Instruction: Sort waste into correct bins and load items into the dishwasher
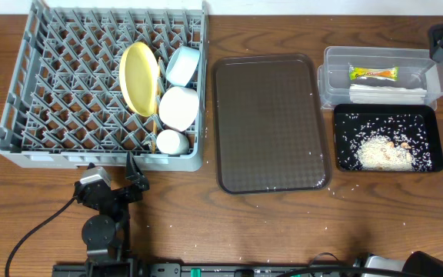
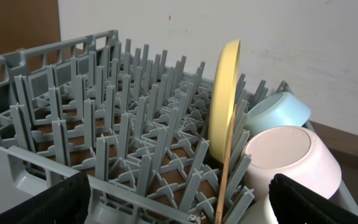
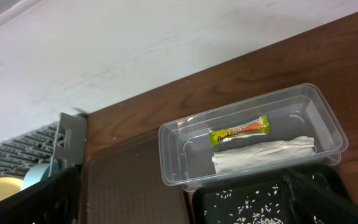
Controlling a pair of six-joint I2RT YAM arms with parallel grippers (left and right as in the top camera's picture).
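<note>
The grey dishwasher rack (image 1: 52,77) holds an upright yellow plate (image 1: 138,77), a light-blue bowl (image 1: 183,65), a white bowl (image 1: 179,107), a small white cup (image 1: 171,142) and a chopstick (image 2: 224,186). My left gripper (image 2: 182,211) hangs open just outside the rack's near wall, nothing between its fingers (image 2: 48,202). The clear tub (image 3: 179,155) contains the green-and-yellow wrapper (image 3: 240,130) and folded white paper (image 3: 263,154). Rice (image 1: 383,152) lies in the black tray (image 1: 344,115). My right gripper (image 3: 185,211) is open, raised above the far right of the table near both bins.
A large brown serving tray (image 1: 268,123) lies between the rack and the bins, with a few rice grains along its near edge. The left arm's base and cable (image 1: 98,223) occupy the near left of the table. A white wall stands behind.
</note>
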